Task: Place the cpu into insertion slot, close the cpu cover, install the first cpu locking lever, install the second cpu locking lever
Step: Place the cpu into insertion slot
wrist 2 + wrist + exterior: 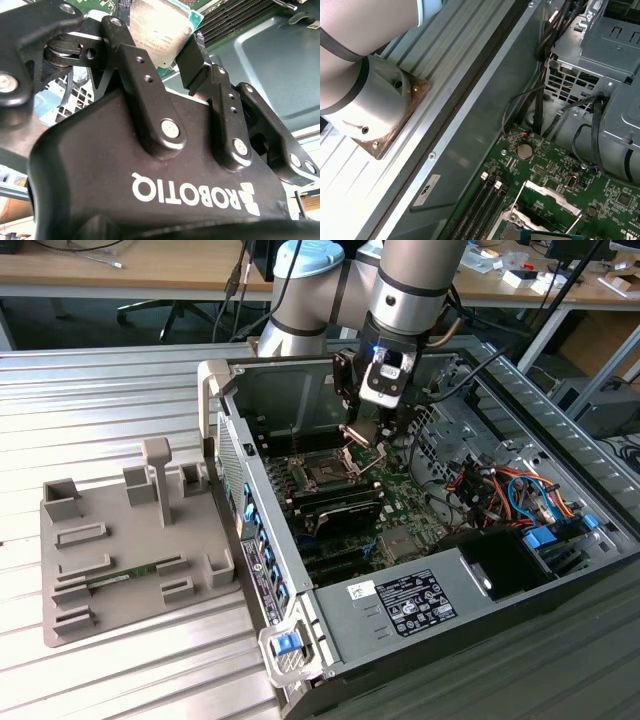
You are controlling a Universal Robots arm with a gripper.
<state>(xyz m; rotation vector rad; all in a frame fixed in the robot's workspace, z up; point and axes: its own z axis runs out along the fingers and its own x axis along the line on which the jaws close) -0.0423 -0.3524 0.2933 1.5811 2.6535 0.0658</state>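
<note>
My gripper (154,40) is shut on the cpu (161,25), a flat silver square with a green edge pinched between the two black fingers (192,57). In the exterior view the gripper (372,440) hangs inside the open computer case, just above the green board. It is slightly to the exterior view's right of the insertion slot (324,476), a black square with a silver rim. The cpu cover (552,196) is a silver frame standing raised off the socket, with a thin wire lever beside it.
Steel case walls (290,390) ring the board. A drive cage and bundled cables (500,490) fill the exterior view's right, and a power supply (410,602) lies in front. Black memory slots (485,200) run beside the socket. A grey fixture tray (120,540) sits outside the case on the left.
</note>
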